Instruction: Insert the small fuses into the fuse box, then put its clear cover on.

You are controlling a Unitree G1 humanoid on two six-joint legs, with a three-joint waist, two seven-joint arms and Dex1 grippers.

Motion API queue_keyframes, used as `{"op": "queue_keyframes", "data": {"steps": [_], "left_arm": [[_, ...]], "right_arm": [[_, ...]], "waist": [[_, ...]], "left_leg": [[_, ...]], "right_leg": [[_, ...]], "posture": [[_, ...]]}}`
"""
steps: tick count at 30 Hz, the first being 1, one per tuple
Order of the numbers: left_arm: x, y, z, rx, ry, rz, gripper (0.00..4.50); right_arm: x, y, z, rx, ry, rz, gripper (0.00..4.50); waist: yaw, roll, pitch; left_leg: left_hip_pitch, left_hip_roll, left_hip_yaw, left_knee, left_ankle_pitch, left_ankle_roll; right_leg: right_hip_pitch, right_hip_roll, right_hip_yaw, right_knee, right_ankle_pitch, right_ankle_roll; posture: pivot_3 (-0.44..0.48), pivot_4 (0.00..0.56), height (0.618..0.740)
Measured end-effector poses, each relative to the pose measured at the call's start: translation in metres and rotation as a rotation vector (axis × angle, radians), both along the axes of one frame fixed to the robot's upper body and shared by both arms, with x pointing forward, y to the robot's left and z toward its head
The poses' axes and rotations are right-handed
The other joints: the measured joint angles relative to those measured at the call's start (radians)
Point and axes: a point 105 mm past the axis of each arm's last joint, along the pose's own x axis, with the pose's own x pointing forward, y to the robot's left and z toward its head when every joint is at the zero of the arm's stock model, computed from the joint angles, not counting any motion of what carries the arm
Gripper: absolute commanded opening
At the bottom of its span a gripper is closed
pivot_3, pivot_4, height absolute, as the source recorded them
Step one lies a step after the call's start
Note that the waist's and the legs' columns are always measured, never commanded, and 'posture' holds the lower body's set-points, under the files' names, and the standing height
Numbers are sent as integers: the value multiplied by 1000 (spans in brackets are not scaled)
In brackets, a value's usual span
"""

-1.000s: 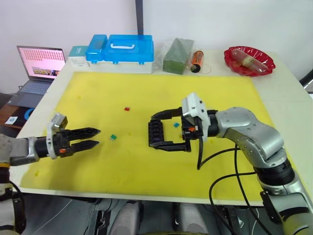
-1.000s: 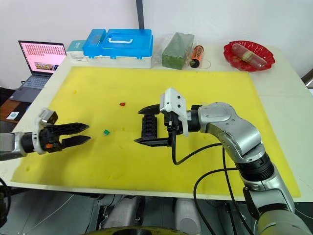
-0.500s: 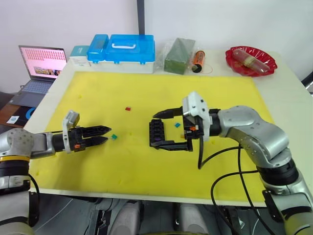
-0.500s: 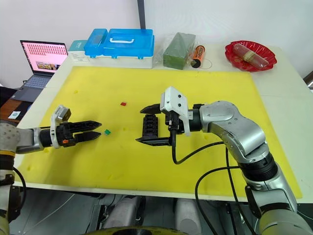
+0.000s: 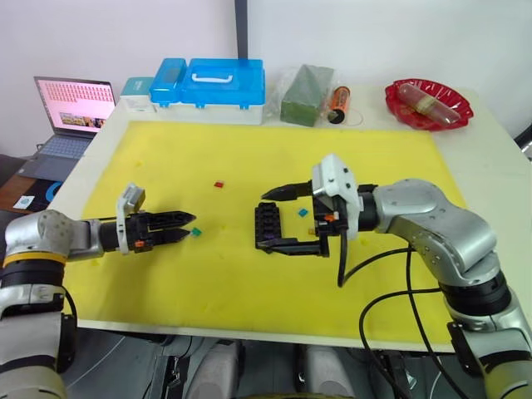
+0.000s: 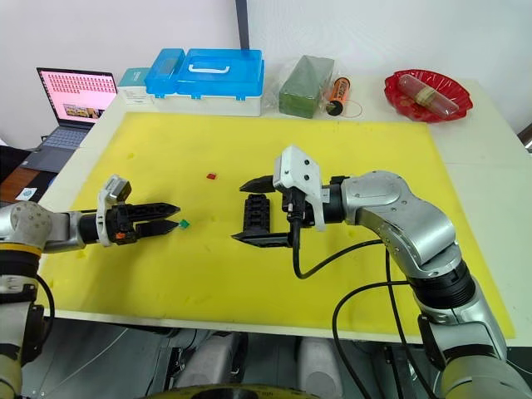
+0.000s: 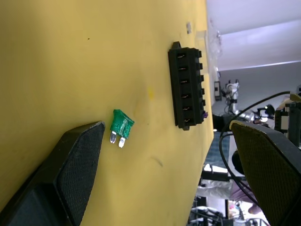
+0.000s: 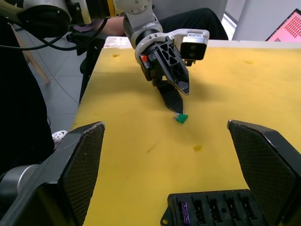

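The yellow mat [image 5: 249, 274] is carrying all the work items. The right gripper [image 5: 287, 220] is standing wide open and holding nothing; its two black fingers are bracketing the fuse box [image 5: 268, 226], one beyond it and one on the near side, without visibly clamping it. The fuse box is lying flat on the mat between those fingers, slots facing up. In the right wrist view one purple fuse [image 8: 184, 216] is sitting in an end slot; the other slots that show are appearing empty.

The left gripper [image 6: 166, 219] is lying low over the mat, well apart from the fuse box, fingers wide open and empty. The green fuse [image 7: 120, 127] is resting on the mat just past the fingertips, close against one finger [image 7: 80, 155] in the left wrist view, not yet between the pads.

A red fuse [image 5: 219, 184] is lying loose beyond the left gripper, between it and the right gripper. A teal fuse [image 5: 302, 212] is lying just to the right of the fuse box, near the right gripper's wrist.

Progress judgement: the task is at an early stage. At most one fuse is seated; at least three are waiting on the mat. The clear cover cannot be made out, and fitting it is outstanding.
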Motion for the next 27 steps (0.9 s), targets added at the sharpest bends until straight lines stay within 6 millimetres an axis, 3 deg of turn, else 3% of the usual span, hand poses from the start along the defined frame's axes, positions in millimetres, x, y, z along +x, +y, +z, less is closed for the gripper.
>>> {"op": "queue_keyframes", "data": {"steps": [11, 23, 27], "left_arm": [[2, -4, -6, 39, -25, -36, 4487], [-1, 1, -28, 130, 9, -7, 167], [-3, 1, -29, 136, 3, -11, 20]], "right_arm": [[-1, -1, -1, 4, 3, -8, 4500], [-2, 0, -1, 5, -1, -11, 4500], [-2, 0, -1, 5, 0, -10, 4500]], "waist": [[-1, 0, 0], [-5, 1, 0], [-6, 3, -2]], "left_leg": [[0, 0, 0, 0, 0, 0], [1, 0, 1, -5, 0, 0], [3, 1, 1, -7, 0, -1]], "right_leg": [[0, 0, 0, 0, 0, 0], [-2, 0, 1, -2, 0, 0], [-1, 0, 2, -2, 0, 0]], "posture": [[0, 150, 740], [0, 150, 740], [0, 150, 740]]}}
